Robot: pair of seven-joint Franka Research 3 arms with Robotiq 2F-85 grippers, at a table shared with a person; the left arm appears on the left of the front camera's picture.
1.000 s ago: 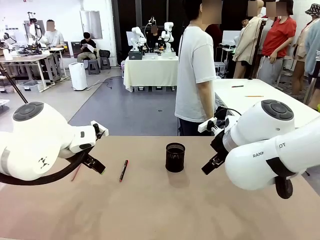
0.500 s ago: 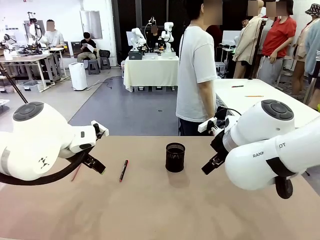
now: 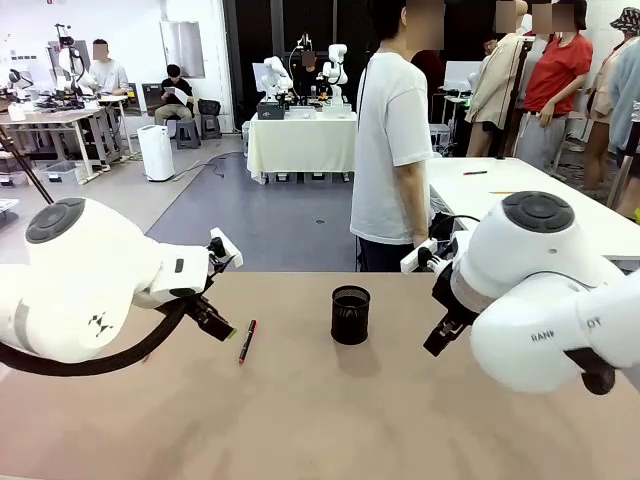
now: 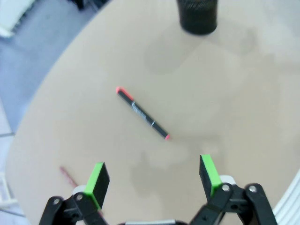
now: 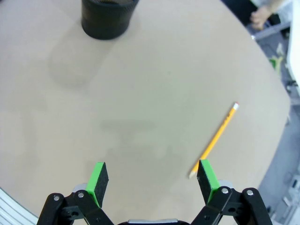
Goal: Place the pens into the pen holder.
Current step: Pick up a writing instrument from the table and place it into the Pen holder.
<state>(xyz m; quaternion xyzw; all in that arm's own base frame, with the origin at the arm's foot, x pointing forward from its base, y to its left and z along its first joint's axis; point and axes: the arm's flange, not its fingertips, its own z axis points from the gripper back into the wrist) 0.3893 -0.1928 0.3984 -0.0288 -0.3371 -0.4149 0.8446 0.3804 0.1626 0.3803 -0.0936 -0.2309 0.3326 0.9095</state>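
Front: holder mid-table; black pen to its left, just beside left claw.
Left wrist: left claw wide open, empty; black pen centre; red pencil lower left.
Right wrist: right claw wide open, empty; yellow pencil right; holder upper left.

Table: tan top, you look across it.
Person: white T-shirt, stands at your table's far edge.
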